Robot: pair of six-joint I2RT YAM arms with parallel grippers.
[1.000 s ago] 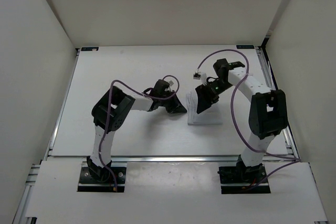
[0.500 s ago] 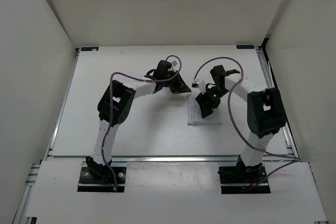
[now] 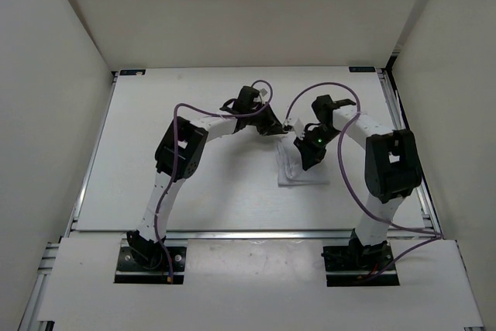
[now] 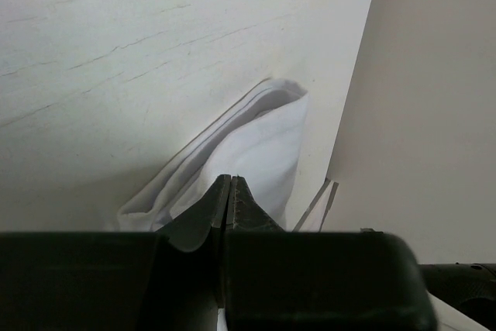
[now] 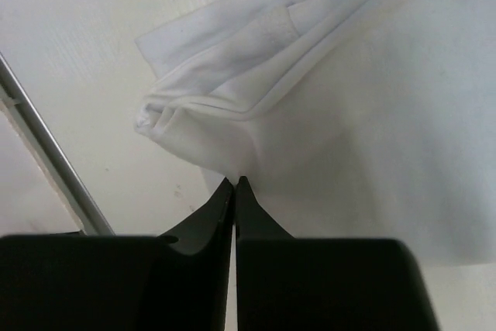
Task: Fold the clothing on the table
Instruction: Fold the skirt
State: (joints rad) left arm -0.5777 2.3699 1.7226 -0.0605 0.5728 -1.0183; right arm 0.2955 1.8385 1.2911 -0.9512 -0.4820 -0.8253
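Note:
The clothing (image 3: 302,175) is a small folded white piece lying on the table (image 3: 194,191), right of centre. My right gripper (image 3: 308,165) is down on its near part. In the right wrist view its jaws (image 5: 234,181) are pressed together at the clothing's (image 5: 349,137) near edge, with the fabric puckering into the tips. My left gripper (image 3: 276,130) hangs just beyond the clothing's far left corner. In the left wrist view it (image 4: 230,179) is shut with nothing between the fingers, and the folded clothing (image 4: 263,137) lies right past the tips.
White walls (image 3: 62,75) close in the table on three sides. An aluminium rail (image 5: 46,160) runs along the table edge near the clothing. Purple cables (image 3: 322,83) loop over both arms.
My left arm swung back and to the right, up to the clothing's far left corner. My right gripper came down onto the clothing and closed its jaws.

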